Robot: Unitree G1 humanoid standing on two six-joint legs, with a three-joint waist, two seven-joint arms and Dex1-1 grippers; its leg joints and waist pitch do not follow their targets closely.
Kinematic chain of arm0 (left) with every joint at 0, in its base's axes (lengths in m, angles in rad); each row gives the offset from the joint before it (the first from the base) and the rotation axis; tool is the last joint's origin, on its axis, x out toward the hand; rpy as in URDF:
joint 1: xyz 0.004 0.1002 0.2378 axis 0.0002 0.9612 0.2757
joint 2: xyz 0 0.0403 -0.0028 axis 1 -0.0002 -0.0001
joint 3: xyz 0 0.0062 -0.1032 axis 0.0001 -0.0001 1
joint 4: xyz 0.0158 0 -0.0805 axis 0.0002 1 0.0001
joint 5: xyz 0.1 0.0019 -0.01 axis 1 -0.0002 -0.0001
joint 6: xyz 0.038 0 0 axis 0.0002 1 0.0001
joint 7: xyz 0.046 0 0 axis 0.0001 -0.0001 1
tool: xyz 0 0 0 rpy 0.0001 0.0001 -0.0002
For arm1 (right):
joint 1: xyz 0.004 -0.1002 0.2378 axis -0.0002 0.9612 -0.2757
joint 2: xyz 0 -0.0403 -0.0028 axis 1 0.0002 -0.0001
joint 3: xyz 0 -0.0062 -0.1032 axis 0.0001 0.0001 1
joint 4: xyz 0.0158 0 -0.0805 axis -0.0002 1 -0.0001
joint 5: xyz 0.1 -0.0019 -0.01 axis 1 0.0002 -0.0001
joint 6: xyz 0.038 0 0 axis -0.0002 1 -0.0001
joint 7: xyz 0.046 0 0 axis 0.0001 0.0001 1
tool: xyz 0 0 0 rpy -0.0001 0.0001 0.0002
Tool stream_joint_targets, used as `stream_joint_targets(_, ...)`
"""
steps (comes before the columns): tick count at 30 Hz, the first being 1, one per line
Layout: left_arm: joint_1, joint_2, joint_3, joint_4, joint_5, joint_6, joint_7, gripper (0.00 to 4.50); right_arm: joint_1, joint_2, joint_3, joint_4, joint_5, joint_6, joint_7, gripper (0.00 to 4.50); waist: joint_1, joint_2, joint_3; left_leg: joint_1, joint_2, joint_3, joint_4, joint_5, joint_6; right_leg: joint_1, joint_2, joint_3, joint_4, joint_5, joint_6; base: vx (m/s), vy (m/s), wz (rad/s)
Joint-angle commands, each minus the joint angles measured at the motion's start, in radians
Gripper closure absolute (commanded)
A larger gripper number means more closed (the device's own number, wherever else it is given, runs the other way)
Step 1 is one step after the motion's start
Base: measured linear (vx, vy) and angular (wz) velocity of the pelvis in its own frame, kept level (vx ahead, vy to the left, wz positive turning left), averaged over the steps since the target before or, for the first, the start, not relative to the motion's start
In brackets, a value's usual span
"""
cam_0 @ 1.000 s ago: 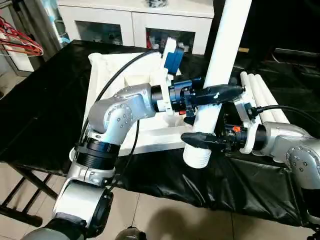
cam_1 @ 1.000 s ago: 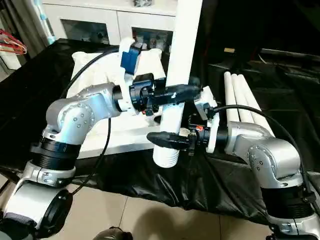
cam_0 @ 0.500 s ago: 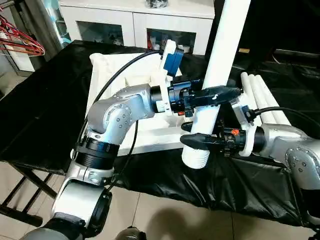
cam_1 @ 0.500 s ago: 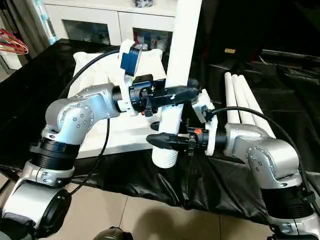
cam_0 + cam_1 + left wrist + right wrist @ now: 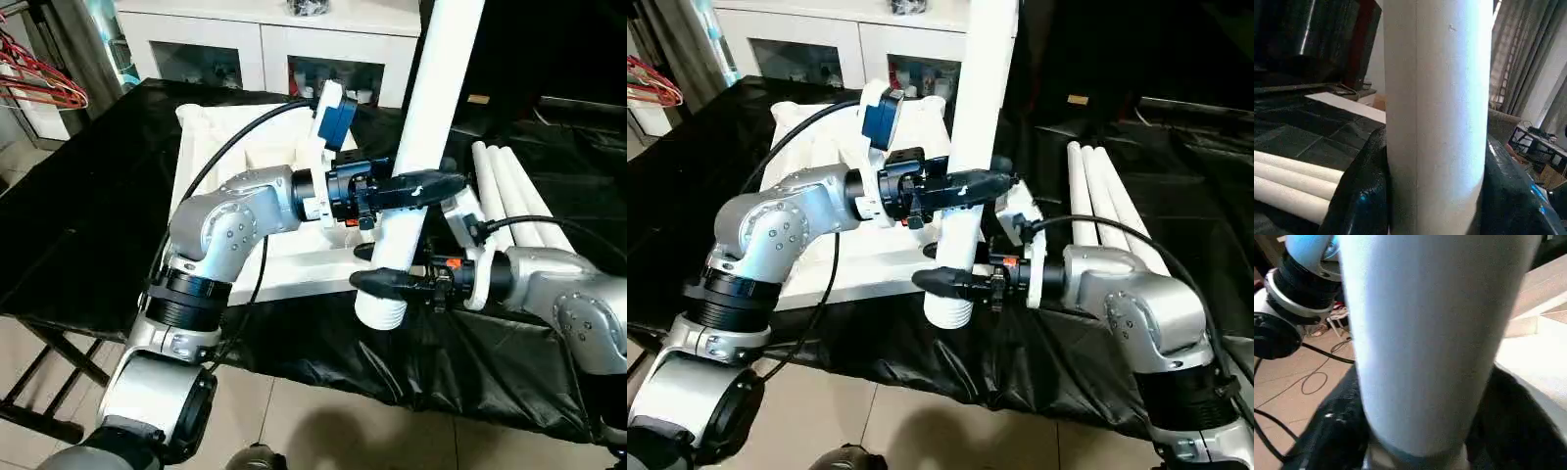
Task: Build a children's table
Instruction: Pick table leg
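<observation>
A white table leg (image 5: 431, 127) stands nearly upright in front of the robot, leaning a little, with its ribbed lower end (image 5: 382, 311) hanging over the near edge of the black-covered desk (image 5: 88, 206). The left tool (image 5: 416, 188) is closed around the leg at mid-height; in the left wrist view its two black fingers (image 5: 1359, 196) press on both sides of the tube. The right tool (image 5: 387, 281) is around the same leg lower down, just above the ribbed end. Its fingers (image 5: 1322, 440) sit on either side of the tube, but I cannot tell for sure whether they squeeze it or only lie loosely around it.

The tabletop (image 5: 211, 147) lies upside down on the desk behind the left arm, with its ribbed underside facing up. Three more legs (image 5: 509, 181) lie side by side on the desk to the right.

The main risk, as I judge it, is the long part of the leg above the two tools. It is tall and heavy at the top, so if the lower grip is loose, the tube may turn in the upper grip and tip over. Then it could fall on the floor, because the lower end has no desk under it. A second risk is at the socket: the near corner of the tabletop is hidden behind the arms, so the ribbed end may come in at an angle and jam or push the tabletop away. The left arm's cable (image 5: 235, 147) also passes over the tabletop and could catch.
</observation>
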Motion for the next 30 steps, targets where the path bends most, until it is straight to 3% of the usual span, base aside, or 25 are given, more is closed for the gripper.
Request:
stream_joint_targets(1,-0.022,0.002,-0.002,-0.013,-0.006,-0.005,-0.026,2.64,0.013,-0.010,-0.014,0.010,-0.012,0.001,-0.010,1.44,0.004,-0.020,-0.079,0.029,0.128,-0.063,-0.074,-0.104,0.024,0.047,-0.134,0.078,-0.075,-0.155,-0.227,0.000,0.000,0.00)
stream_joint_targets(5,-0.019,0.003,-0.005,-0.016,-0.008,-0.002,-0.030,2.64,0.016,-0.011,-0.023,0.006,0.003,0.005,-0.007,1.44,0.003,-0.019,-0.079,0.029,0.129,-0.064,-0.074,-0.102,0.028,0.047,-0.132,0.077,-0.075,-0.149,-0.228,0.000,0.000,0.00)
stream_joint_targets(6,-0.019,0.003,-0.006,-0.017,-0.008,-0.001,-0.031,2.64,0.016,-0.010,-0.024,0.007,0.005,0.006,-0.007,1.76,0.004,-0.018,-0.079,0.029,0.130,-0.064,-0.074,-0.103,0.027,0.047,-0.133,0.077,-0.074,-0.147,-0.229,0.000,0.000,0.00)
stream_joint_targets(19,-0.007,0.011,-0.028,-0.030,0.003,0.001,-0.044,2.64,0.022,-0.004,-0.024,0.001,0.020,0.008,-0.012,2.51,0.004,-0.017,-0.079,0.029,0.129,-0.065,-0.075,-0.116,0.018,0.047,-0.134,0.078,-0.075,-0.150,-0.231,0.000,0.000,0.00)
stream_joint_targets(21,-0.006,0.010,-0.031,-0.033,0.007,0.000,-0.040,1.94,0.024,0.000,-0.025,0.003,0.016,0.001,-0.018,2.53,0.004,-0.016,-0.079,0.030,0.130,-0.065,-0.075,-0.112,0.019,0.047,-0.133,0.078,-0.074,-0.147,-0.229,0.000,0.000,0.00)
stream_joint_targets(25,-0.008,-0.003,-0.022,-0.029,0.011,-0.005,-0.011,1.75,0.026,0.008,-0.025,0.007,0.008,-0.012,-0.032,2.55,0.003,-0.015,-0.080,0.029,0.130,-0.065,-0.075,-0.112,0.016,0.046,-0.132,0.078,-0.073,-0.133,-0.235,0.000,0.000,0.00)
stream_joint_targets(27,-0.008,-0.041,0.029,-0.016,0.000,-0.044,0.047,1.50,0.023,0.043,-0.046,0.022,-0.005,-0.041,-0.085,2.55,0.002,-0.016,-0.079,0.029,0.130,-0.065,-0.075,-0.120,0.011,0.046,-0.135,0.078,-0.075,-0.141,-0.237,0.000,0.000,0.00)
stream_joint_targets(30,0.001,-0.090,0.089,-0.026,-0.015,-0.110,0.120,1.53,0.022,0.079,-0.066,0.024,-0.007,-0.061,-0.130,2.55,0.003,-0.013,-0.080,0.029,0.132,-0.066,-0.075,-0.125,0.007,0.047,-0.135,0.076,-0.075,-0.131,-0.244,0.000,0.000,0.00)
